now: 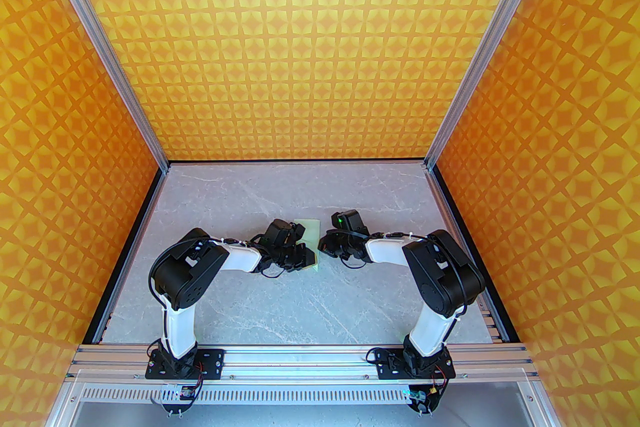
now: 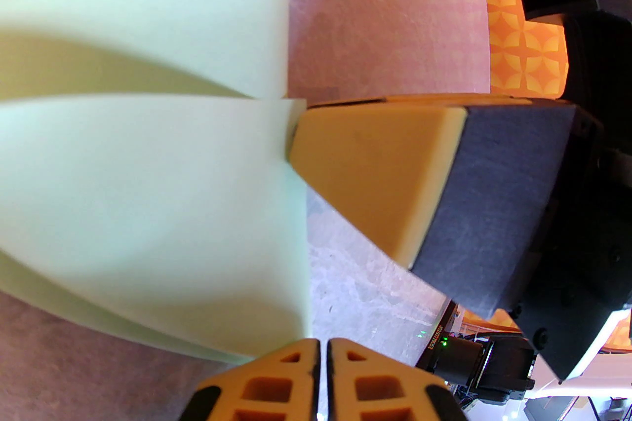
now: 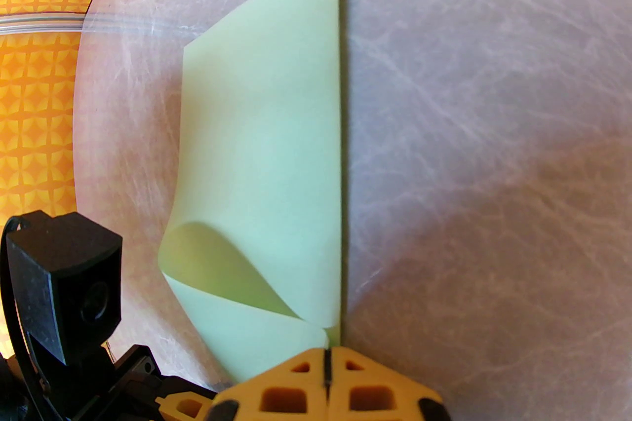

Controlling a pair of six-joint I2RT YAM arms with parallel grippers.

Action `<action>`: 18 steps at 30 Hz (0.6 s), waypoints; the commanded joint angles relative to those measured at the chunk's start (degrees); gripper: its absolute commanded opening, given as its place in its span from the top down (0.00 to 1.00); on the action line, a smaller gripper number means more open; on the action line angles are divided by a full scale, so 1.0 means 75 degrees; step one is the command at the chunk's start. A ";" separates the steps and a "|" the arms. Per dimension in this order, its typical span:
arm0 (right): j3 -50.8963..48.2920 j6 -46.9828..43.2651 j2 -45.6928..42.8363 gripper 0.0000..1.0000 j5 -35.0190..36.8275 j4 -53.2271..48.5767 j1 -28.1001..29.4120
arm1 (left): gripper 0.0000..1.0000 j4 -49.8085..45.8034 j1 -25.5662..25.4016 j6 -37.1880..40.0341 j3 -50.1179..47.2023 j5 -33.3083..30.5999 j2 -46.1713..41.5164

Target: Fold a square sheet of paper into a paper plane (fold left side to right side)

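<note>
The square sheet of paper (image 1: 308, 235) is pale mint green and lies on the table between both grippers. It is folded over on itself, with its long edges together along the right side (image 3: 276, 137) and a loose open loop at the near left. My left gripper (image 2: 321, 347) is shut on the near corner of the raised layer (image 2: 148, 192). The right gripper (image 3: 326, 352) is shut at the sheet's right edge, partway along it. Its orange fingers (image 2: 375, 172) reach the paper's edge from the right in the left wrist view.
The grey marble tabletop (image 1: 300, 305) is bare around the paper. Orange patterned walls (image 1: 300, 39) with aluminium posts close in the back and both sides. The two wrists (image 1: 345, 240) sit close together over the table's middle.
</note>
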 commanded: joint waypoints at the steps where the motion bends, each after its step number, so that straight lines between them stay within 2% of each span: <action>1: 0.0125 -0.0162 0.0097 1.00 -0.0051 -0.0028 -0.0049 | 0.87 -0.0105 -0.0032 0.0107 0.0122 -0.0020 -0.0066; 18: 0.0263 -0.0174 0.0349 1.00 -0.0200 -0.0028 -0.0043 | 0.87 -0.0106 -0.0032 0.0107 0.0143 0.0001 -0.0019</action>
